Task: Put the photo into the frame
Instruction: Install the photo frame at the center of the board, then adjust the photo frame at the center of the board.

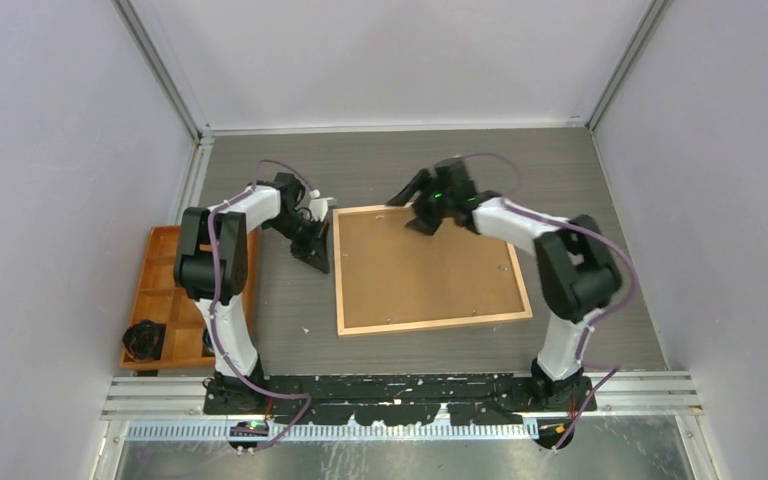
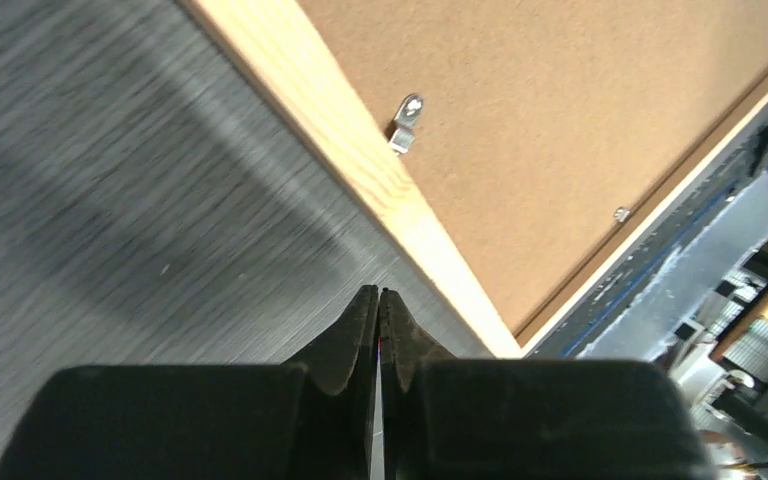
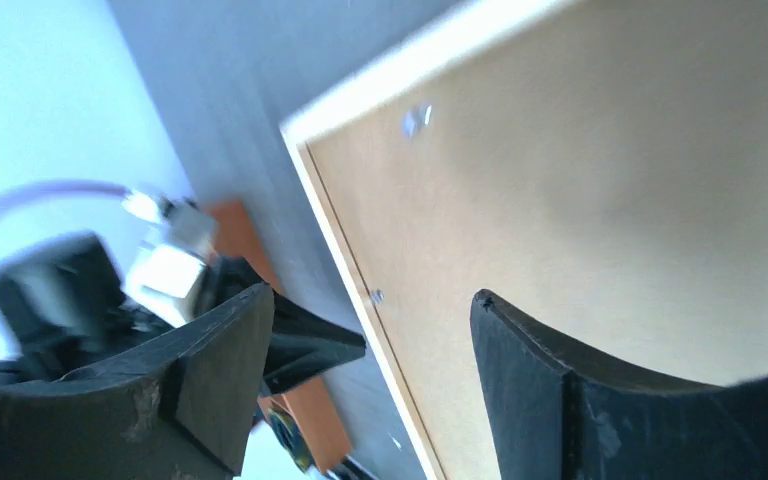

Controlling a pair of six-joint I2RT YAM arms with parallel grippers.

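- The left pincer (image 1: pixel 312 250) (image 2: pixel 380 300) has its two fingers pressed together, with nothing between them.
- It points down at the bare bench (image 1: pixel 380 160) (image 2: pixel 110 200), just beside the left strip of the frame (image 1: pixel 435 322) (image 2: pixel 360 160) (image 3: pixel 410 60) and about midway along it. Whether the tips touch the bench cannot be told.
- The right pincer (image 1: pixel 412 208) (image 3: pixel 370 298) stands wide apart and holds nothing. Its wrist view is blurred, and the gap shows the surface behind it and the tip of the left pincer.
- It hangs over the far-left part of the frame, near the far strip. No contact with the frame shows.
- The frame lies flat in the middle of the bench, slightly turned, and is filled by a brown backing board (image 1: pixel 430 270) (image 2: pixel 560 130) (image 3: pixel 610 200).
- A small metal tab (image 2: pixel 407 122) (image 3: pixel 417 118) sits on the board just inside the left strip.
- The photo does not show in any view.
- Open bench runs along the far side of the frame, on its right, and in a band on its left between the frame and an orange tray (image 1: pixel 165 262) (image 3: pixel 230 225).
- The tray lies at the left edge of the bench, well apart from the frame. Pale walls (image 1: pixel 60 150) close in the left, far and right sides.
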